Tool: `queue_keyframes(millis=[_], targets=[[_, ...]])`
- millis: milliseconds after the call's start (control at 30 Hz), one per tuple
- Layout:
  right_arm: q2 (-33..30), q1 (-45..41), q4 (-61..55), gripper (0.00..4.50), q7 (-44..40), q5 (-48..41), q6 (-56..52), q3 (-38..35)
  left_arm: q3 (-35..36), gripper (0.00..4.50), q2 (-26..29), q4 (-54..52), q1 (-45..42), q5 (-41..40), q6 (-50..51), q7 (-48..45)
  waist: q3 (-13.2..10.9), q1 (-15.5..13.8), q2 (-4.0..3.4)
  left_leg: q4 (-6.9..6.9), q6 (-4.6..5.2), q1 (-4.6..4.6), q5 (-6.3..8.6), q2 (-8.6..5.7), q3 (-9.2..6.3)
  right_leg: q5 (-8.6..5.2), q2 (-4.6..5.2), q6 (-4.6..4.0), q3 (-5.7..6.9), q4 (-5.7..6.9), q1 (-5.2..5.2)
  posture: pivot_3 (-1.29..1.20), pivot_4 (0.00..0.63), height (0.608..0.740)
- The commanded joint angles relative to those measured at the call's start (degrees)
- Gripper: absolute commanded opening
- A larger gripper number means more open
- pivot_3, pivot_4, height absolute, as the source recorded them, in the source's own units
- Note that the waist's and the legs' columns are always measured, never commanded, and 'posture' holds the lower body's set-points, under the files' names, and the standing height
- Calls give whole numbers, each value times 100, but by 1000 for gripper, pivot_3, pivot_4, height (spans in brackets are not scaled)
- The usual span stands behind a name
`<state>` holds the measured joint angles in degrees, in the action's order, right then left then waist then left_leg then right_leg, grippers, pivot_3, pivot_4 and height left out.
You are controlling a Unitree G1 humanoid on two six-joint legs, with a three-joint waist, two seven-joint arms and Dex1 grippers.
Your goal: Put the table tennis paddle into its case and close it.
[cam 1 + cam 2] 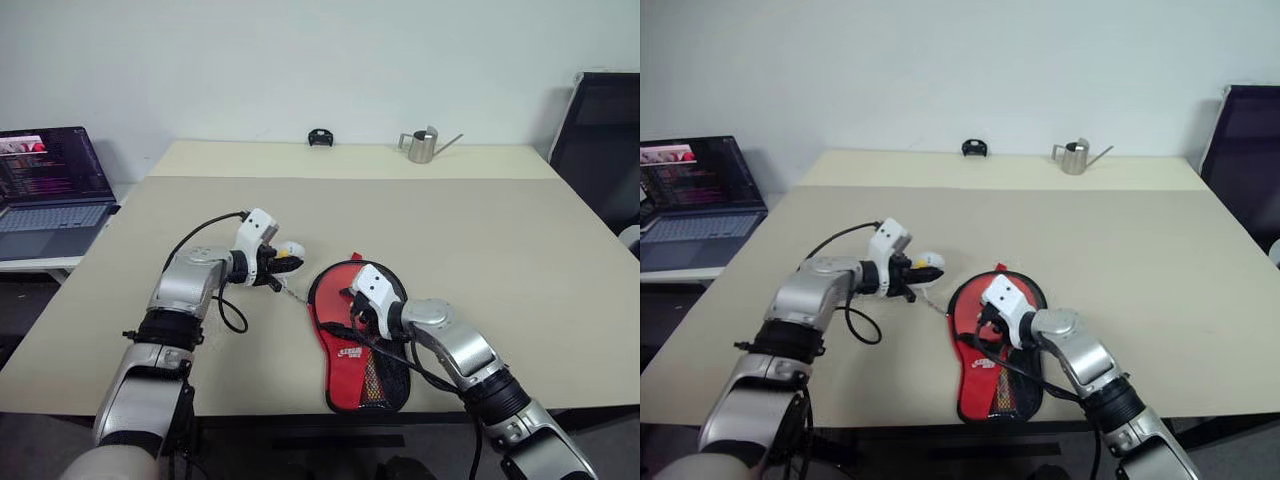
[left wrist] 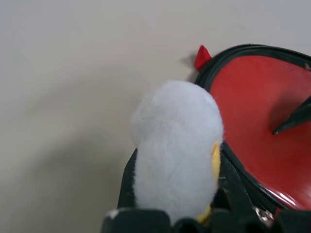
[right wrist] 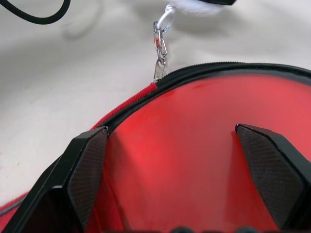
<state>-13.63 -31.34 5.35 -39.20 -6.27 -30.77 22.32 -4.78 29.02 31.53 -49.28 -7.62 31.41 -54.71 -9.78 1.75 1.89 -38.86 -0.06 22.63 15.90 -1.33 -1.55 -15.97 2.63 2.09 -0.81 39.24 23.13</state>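
Lying flat on the beige worktop, close to its near edge, is the case: paddle-shaped, red with a black zipper rim, a white logo and black mesh down at its narrow end. On the round part shows the smooth red face of the case's own cover, ringed by the black zipper; the table tennis paddle is out of sight.

Now the left tool, just left of the case's rim — fingers pressed together, pinching a fluffy white plush charm with a touch of yellow. From that charm a short silver chain runs to the zipper pull on the case's rim, so the tool and the case are linked by the chain. A small red tab sticks out at the rim nearby.

The right tool sits over the round part of the case, its fingers spread wide, with the red face between them; whether they touch the red, I cannot tell.

Room to move: plenty of bare worktop beyond the case. Well apart from it, at the far edge, stand a small metal watering can and a small black object. Far left of the case, off the worktop, an open laptop.
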Motion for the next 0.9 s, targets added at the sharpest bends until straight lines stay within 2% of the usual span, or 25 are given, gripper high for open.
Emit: queue_keyframes(millis=[33,200,367,567,900], targets=[[62,153,452,4500,70,99,-428,72,-168,269,-194,786,-648,236,-627,-7,5,-4,4,-1,0,-1,0,0,1,1,0,1,3,0,0,0,150,740],[161,224,465,4500,166,89,-664,-61,-278,269,-640,2430,-1524,586,-1516,159,12,-2,9,-1,0,-4,0,-1,6,1,-1,1,11,6,0,0,150,740],[48,343,489,4500,241,148,-812,-143,-370,269,-911,3433,-1988,923,-2145,303,12,-1,10,-1,1,-4,0,-1,8,1,-1,2,10,11,2,0,150,740],[-114,366,666,4500,282,231,-819,-249,-439,269,-1091,4060,-2247,1338,-2556,589,21,-29,18,-5,1,-4,0,-5,6,1,-1,2,15,15,-2,0,150,740],[-310,602,178,4500,327,202,-1163,-264,-474,269,-1714,4528,-2552,2006,-3366,1934,28,-76,22,-7,2,-3,0,-9,3,1,1,5,18,16,-4,0,150,740]])
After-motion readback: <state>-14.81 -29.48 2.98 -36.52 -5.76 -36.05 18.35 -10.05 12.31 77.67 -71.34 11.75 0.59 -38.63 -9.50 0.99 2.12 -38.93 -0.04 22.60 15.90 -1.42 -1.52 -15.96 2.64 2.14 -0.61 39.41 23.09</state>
